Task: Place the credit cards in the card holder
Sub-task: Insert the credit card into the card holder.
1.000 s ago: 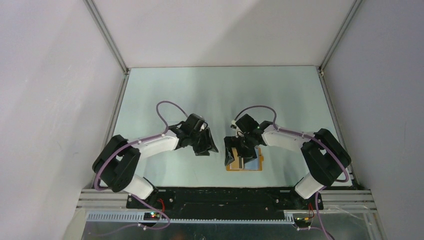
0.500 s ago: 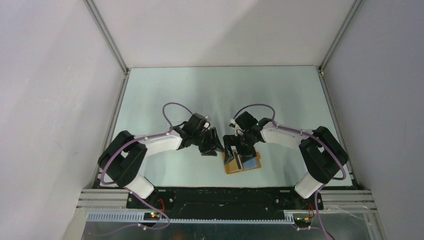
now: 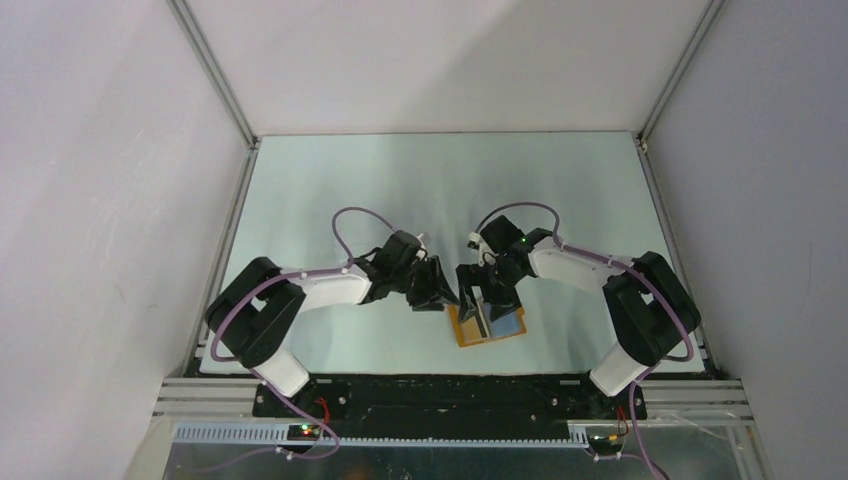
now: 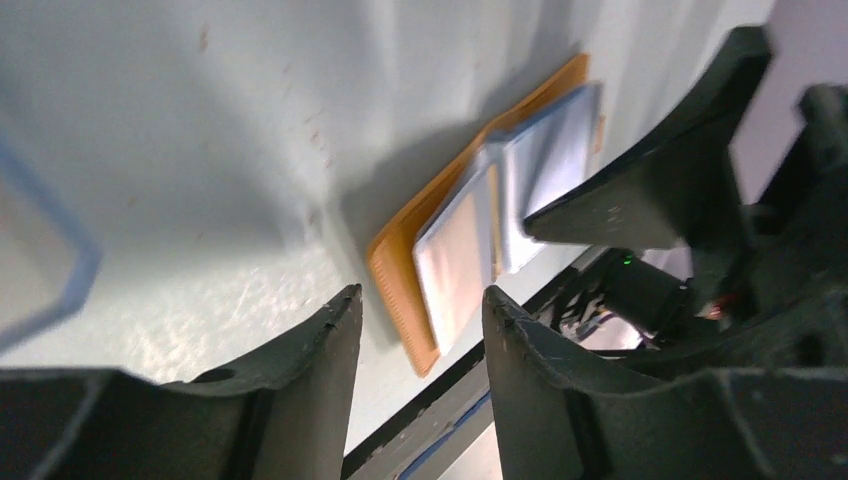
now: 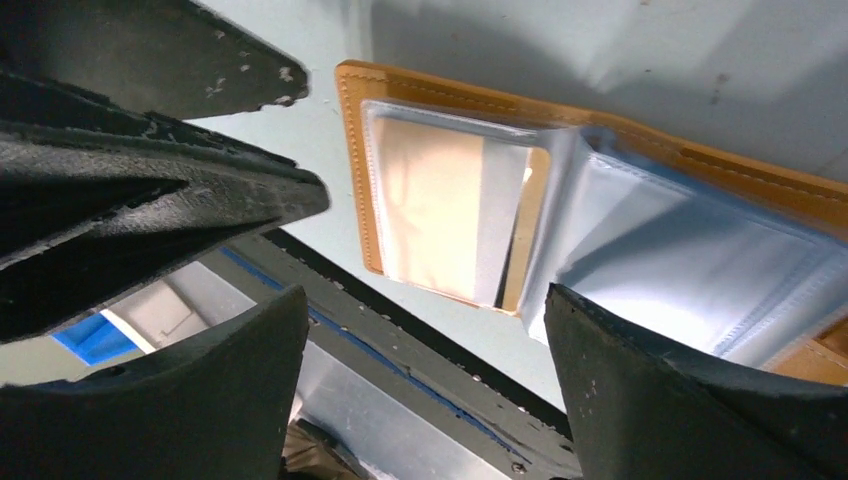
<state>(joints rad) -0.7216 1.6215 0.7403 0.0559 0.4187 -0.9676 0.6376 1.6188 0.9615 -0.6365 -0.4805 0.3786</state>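
While my left arm is sliding right, the card holder [image 3: 500,328] is lying open near the front, turning a little. I am counting one holder and two cards, one tucked in each pocket. Just farther back, my left gripper [image 3: 438,292] is hanging half open, holding nothing; my right gripper [image 3: 485,303] is gaping wide above. Both are closing in to help.

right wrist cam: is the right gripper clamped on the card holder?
No, the fingers of the right gripper stand wide apart, and the open card holder lies flat on the table beyond them, ungripped.
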